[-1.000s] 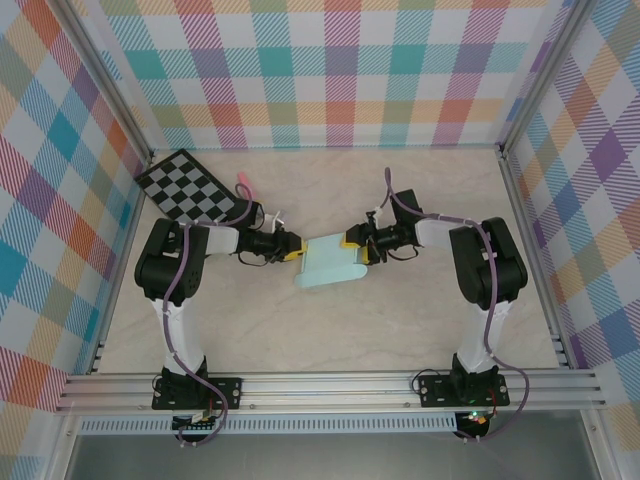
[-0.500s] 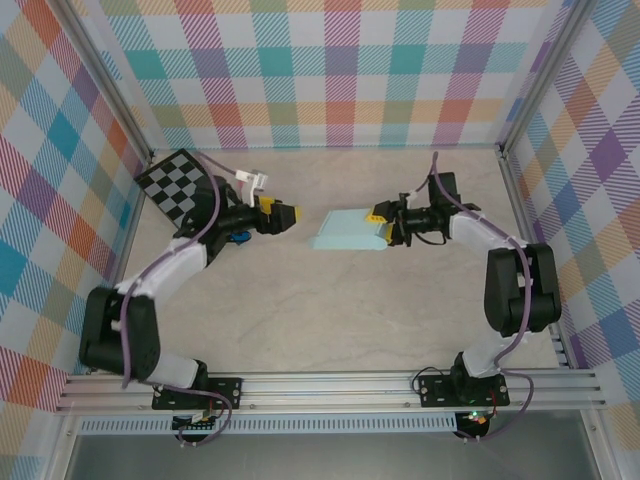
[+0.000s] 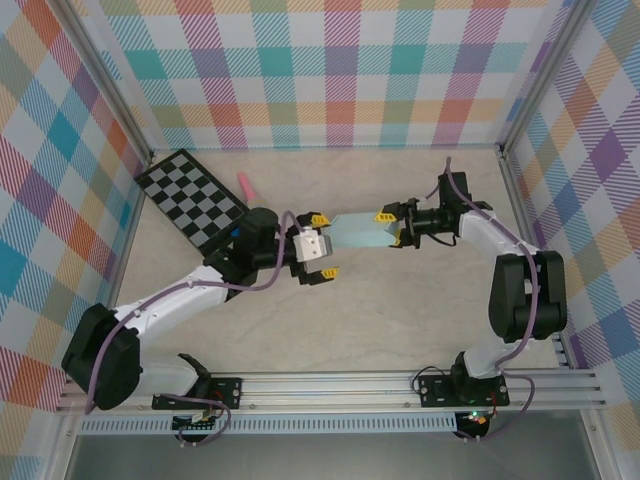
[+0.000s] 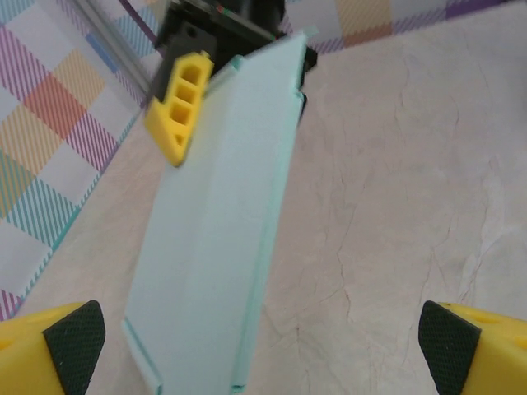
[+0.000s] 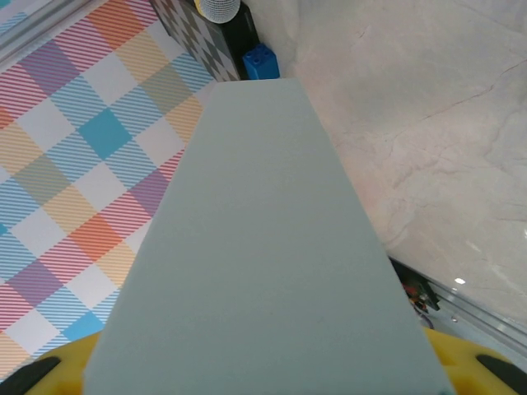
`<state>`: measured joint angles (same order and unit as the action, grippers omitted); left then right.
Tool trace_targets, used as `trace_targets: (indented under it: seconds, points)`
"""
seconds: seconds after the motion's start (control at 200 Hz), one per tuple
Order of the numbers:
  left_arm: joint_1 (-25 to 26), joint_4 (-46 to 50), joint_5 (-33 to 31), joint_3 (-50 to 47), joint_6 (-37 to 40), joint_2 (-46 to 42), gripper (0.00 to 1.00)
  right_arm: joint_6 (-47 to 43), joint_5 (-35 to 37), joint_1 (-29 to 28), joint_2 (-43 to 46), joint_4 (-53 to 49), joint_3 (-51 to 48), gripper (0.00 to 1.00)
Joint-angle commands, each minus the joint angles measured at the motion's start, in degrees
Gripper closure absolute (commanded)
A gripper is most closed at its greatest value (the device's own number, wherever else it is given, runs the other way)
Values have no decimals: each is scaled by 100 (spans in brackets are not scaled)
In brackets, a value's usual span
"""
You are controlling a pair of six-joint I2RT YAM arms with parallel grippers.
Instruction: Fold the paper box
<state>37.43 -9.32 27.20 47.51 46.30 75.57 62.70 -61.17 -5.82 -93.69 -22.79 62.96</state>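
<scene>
The paper box (image 3: 360, 232) is a pale mint flat rectangular box held above the table centre. My right gripper (image 3: 393, 226) is shut on its right end, one yellow finger on each side. In the left wrist view the paper box (image 4: 218, 239) slopes away, with the right gripper's yellow finger (image 4: 177, 111) on its far end. Open wide, my left gripper (image 3: 324, 245) faces the box's left end without touching it. Its black pads (image 4: 76, 346) sit at the bottom corners. In the right wrist view the paper box (image 5: 263, 263) fills the space between my right gripper's fingers.
A black-and-white checkerboard (image 3: 192, 198) lies at the back left, with a pink piece (image 3: 245, 185) beyond it. A small blue cube (image 5: 259, 62) sits by the board's edge. Aluminium rails (image 3: 330, 385) and plaid walls ring the table.
My left gripper let go of the box and opened wide, swung away to the back left, then came back to face the box's left end. The right gripper carried the box rightward and back.
</scene>
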Motion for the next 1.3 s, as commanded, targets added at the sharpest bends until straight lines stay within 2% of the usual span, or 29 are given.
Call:
trace_targets:
  seconds: [0.0,0.19,0.315,0.47,0.51,0.575,0.635,0.74,0.895,1.105,1.205,1.3]
  points:
    - [184,-93,-665,110,921,302,1,357,-75,20,140,129,-191,60]
    - [257,-926,-1313,98,875,789,7,604,36,2,292,280,-339,60]
    - [273,-1139,-1197,213,713,1078,11,882,104,-11,420,518,-450,60]
    - [299,-1489,-1182,259,475,1349,30,1005,69,-175,390,624,-381,59]
    - [306,-1516,-1158,278,414,1372,32,1071,99,-219,387,673,-374,59]
    - [312,-1496,-1151,328,365,1398,42,1183,135,-292,363,800,-390,59]
    - [317,-1356,-1182,404,372,1399,52,1208,159,-347,313,826,-373,59]
    - [312,-1146,-1139,403,503,1353,59,1235,157,-393,205,893,-372,59]
    - [309,-734,-1105,377,572,1230,60,1220,190,-397,75,912,-366,56]
    - [128,343,-875,437,468,1122,61,243,579,-365,-101,-260,34,32]
    - [-43,1106,-718,556,424,1018,61,-363,870,-179,-38,-784,42,30]
    - [-171,2344,-573,887,687,1010,61,-1101,1014,61,-6,-1208,76,30]
